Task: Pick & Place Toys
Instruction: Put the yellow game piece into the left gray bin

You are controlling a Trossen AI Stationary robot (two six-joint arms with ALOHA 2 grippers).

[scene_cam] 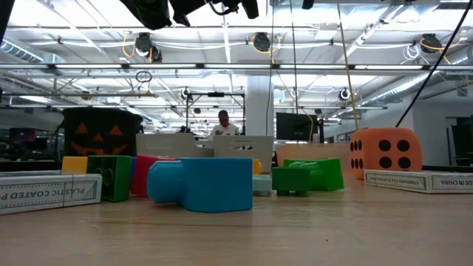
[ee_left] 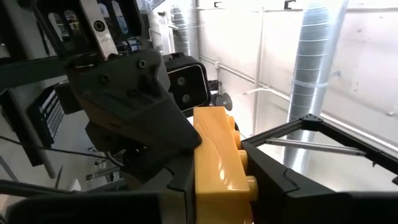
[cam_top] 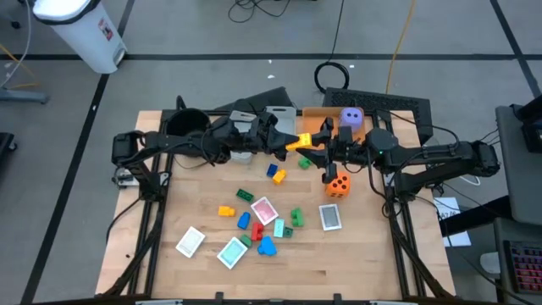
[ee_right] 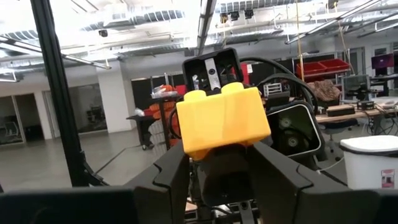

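Note:
A yellow studded block (cam_top: 298, 142) hangs in the air above the middle of the table, between my two grippers. My left gripper (cam_top: 284, 140) reaches in from the table's left and is shut on it. My right gripper (cam_top: 318, 146) comes from the right and is also shut on it. In the left wrist view the block (ee_left: 217, 155) fills the gap between my fingers; in the right wrist view the block (ee_right: 222, 117) shows end-on. Loose blocks (cam_top: 254, 222), several cards (cam_top: 231, 252) and an orange die (cam_top: 337, 186) lie on the table. My left gripper pinches the yellow block's long sides (ee_left: 205, 186) between its two fingers, one finger (ee_left: 273, 180) against the studded side. The fingers come about level from the table's left, tipped slightly up. The block is lifted clear of the table. My right gripper pinches the lower part of the block's other end (ee_right: 217, 149) between its two fingers (ee_right: 280, 177), coming from the table's right and pointing slightly up. The studs (ee_right: 214, 93) face up in this view. The block stands clear of everything below.
A purple die (cam_top: 351, 117) sits by the flat orange tray (cam_top: 315, 114) at the far edge, next to clear bins (cam_top: 262, 119) and a round black pot (cam_top: 188, 125). In the low view a blue block (scene_cam: 199, 183) and green blocks (scene_cam: 307, 177) stand close.

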